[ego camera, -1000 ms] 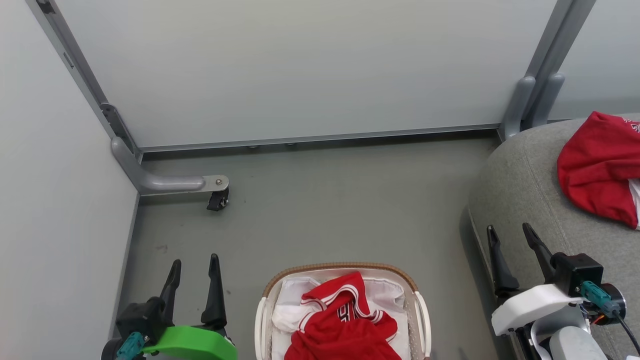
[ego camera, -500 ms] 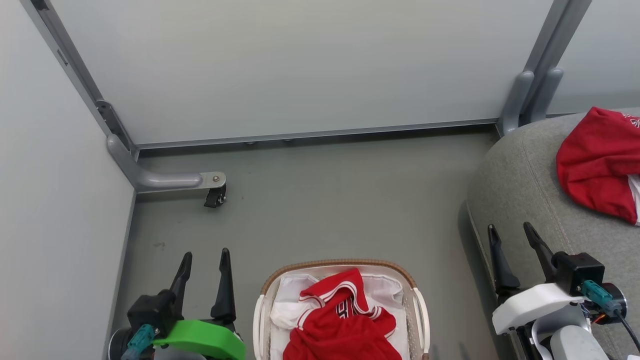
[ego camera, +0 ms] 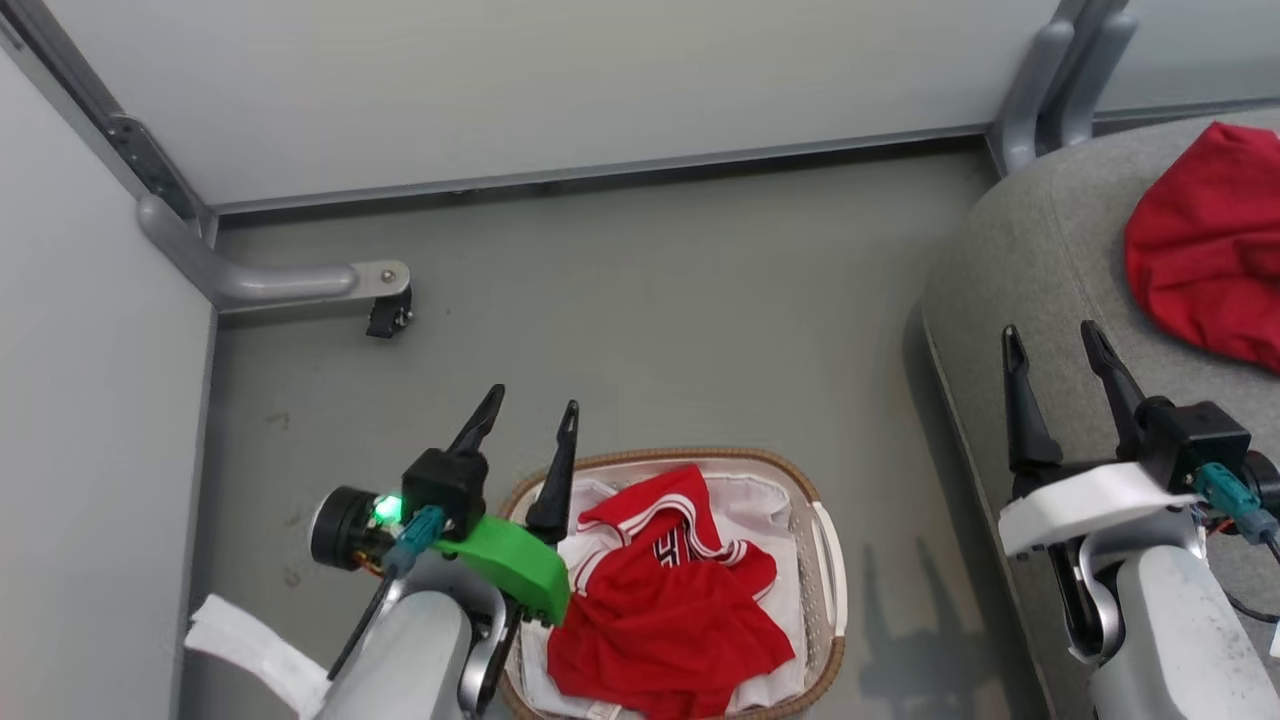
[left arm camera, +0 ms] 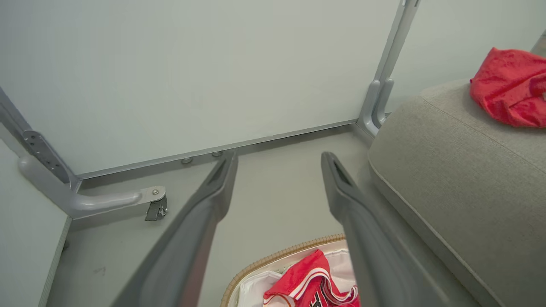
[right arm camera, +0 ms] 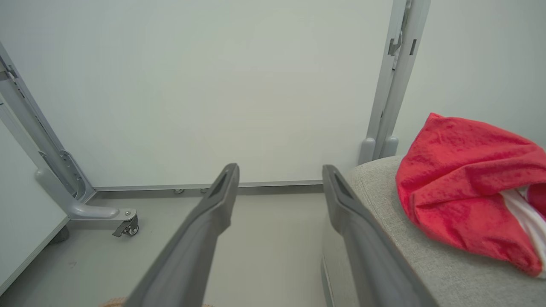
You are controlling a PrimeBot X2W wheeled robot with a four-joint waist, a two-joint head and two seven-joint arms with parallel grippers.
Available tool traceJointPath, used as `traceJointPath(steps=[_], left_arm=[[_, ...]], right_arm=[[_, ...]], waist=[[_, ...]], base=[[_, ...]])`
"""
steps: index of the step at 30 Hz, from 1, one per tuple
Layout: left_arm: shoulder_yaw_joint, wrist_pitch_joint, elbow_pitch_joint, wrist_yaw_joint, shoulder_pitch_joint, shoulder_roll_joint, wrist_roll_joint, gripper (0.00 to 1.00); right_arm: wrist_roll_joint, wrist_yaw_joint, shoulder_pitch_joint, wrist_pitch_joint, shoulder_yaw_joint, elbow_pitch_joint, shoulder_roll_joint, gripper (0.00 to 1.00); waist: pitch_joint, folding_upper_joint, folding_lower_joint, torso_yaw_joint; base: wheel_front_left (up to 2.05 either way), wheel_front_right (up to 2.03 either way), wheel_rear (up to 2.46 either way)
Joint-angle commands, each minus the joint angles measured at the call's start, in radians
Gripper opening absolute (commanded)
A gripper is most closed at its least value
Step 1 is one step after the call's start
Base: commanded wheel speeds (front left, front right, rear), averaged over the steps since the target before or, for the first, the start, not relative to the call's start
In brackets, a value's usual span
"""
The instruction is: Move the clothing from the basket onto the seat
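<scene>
Red jersey (ego camera: 660,610) with white-striped trim and dark lettering lies crumpled inside the basket (ego camera: 700,457). It covers most of the white fabric liner (ego camera: 750,505), which shows bare along the basket's far edge and right side. The basket, white with a brown woven rim, stands on the grey floor (ego camera: 650,300), near the left edge of the seat (ego camera: 1010,260) but apart from it. A second red garment (ego camera: 1205,245) with a white band rests on the seat's grey woven top, towards the right side in the head view, and back from the seat's rounded corner in the right wrist view. Left gripper (ego camera: 534,397): jaws spread wide, nothing between them. Its right finger overlaps the basket's left rim, and its left finger lies over bare floor just beside the basket. In the left wrist view the basket's far rim and the jersey's striped trim appear low between the two fingers. Right gripper (ego camera: 1050,328): jaws likewise wide apart and empty, poised over the seat's left edge, short of the second red garment and not touching it. Pale partition panels (ego camera: 550,80) on grey metal posts close the floor's far and left sides. A caster (ego camera: 386,318) on a bracket foot stands on the floor near the far left corner.
</scene>
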Motion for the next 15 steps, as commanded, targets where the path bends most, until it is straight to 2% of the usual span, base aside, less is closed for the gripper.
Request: traceJointPath(steps=[1, 5, 15], left_arm=[[-0.017, 0.001, 0.023, 0.002, -0.044, 0.003, 0.021, 1.00], [-0.082, 0.001, 0.106, 0.004, -0.124, 0.004, 0.029, 1.00], [-0.273, 0.002, 0.419, -0.041, -0.285, 0.005, 0.009, 1.00]], right_arm=[[-0.003, -0.001, -0.024, -0.002, 0.002, -0.007, -0.003, 1.00], [0.003, -0.001, -0.082, -0.002, 0.023, -0.022, -0.003, 1.00], [0.021, -0.001, -0.195, -0.002, 0.085, -0.083, -0.003, 1.00]], waist=[[0.123, 0.0000, 0.0000, -0.063], [0.223, 0.0000, 0.0000, -0.111], [0.438, 0.0000, 0.0000, -0.226]], base=[[0.00, 0.00, 0.00], [0.00, 0.00, 0.00], [0.00, 0.00, 0.00]])
